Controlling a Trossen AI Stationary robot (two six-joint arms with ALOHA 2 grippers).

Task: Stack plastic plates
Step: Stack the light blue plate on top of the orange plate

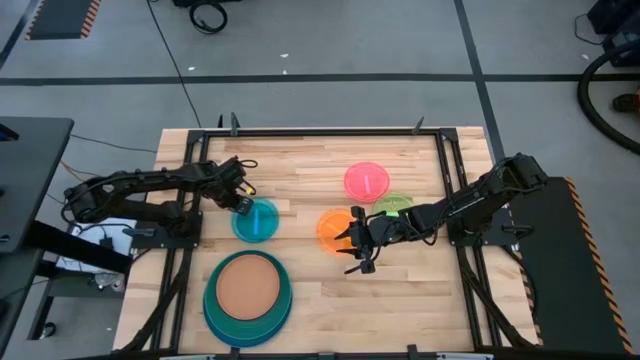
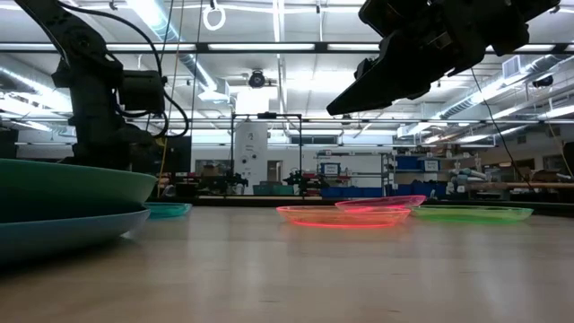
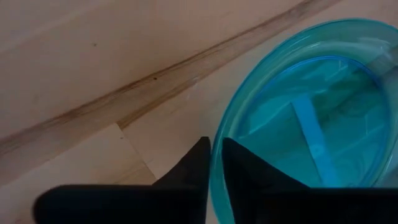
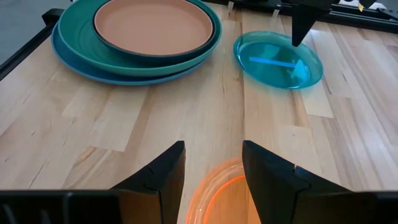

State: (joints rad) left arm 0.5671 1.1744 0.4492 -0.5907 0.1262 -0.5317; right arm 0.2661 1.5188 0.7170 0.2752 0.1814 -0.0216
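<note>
A small cyan plate (image 1: 256,221) lies flat on the wooden table left of the middle, with my left gripper (image 1: 243,203) shut on its far-left rim. My right gripper (image 1: 357,241) hangs part open high above the near edge of the orange plate (image 1: 334,228), touching nothing. Beyond the orange plate lie the pink plate (image 1: 366,181) and the green plate (image 1: 394,205). At the near left stands a stack (image 1: 248,297) of large plates: blue at the bottom, teal and dark teal above it, and a brown plate (image 4: 152,23) on top. My left gripper pinches the cyan plate's rim (image 3: 216,167) between its two fingers, one finger (image 3: 245,168) inside the dish and the other (image 3: 194,165) outside it. The fingers come steeply from above, pointing down. The plate sits flat on the table.
Black rails (image 1: 300,130) run along the table's far and side edges. Bare wood (image 1: 400,300) lies between the stack and the near right corner. The stack rises at the near left in the low view (image 2: 63,202).
</note>
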